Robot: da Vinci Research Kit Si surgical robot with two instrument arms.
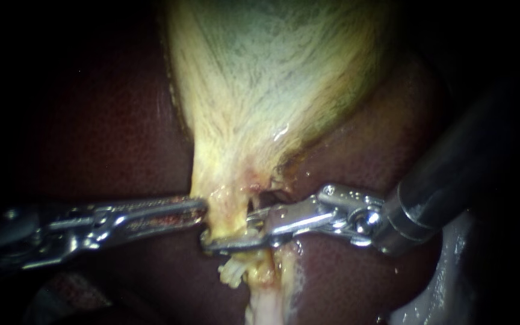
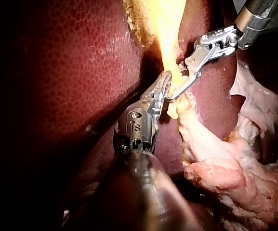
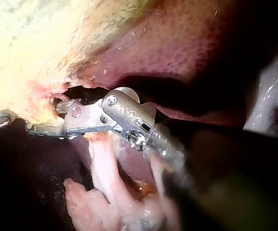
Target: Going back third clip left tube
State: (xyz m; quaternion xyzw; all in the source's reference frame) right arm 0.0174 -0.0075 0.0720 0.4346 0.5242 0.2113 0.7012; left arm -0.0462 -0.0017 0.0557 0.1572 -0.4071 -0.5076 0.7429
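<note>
Right instrument [image 1: 230, 230], jaws apart, astride pale tube [image 1: 265, 304]

12 o'clock: gallbladder [image 1: 272, 78] fills the field and narrows to a neck at centre, no way through.
9 o'clock: left instrument [image 1: 201, 210] lies level over the liver [image 1: 91, 132], tip against the neck.
2 to 3 o'clock: barred by the thick shaft of the right instrument [image 1: 230, 232]. its jaws stand apart astride the stalk just under the neck.
6 o'clock: pale tube [image 1: 266, 301] runs out of view.
4 o'clock: loose tissue [image 1: 446, 283] crowds the edge.
free: bare liver at 10 o'clock above the left shaft, and at 7 and 5 o'clock either side of the tube.
</note>
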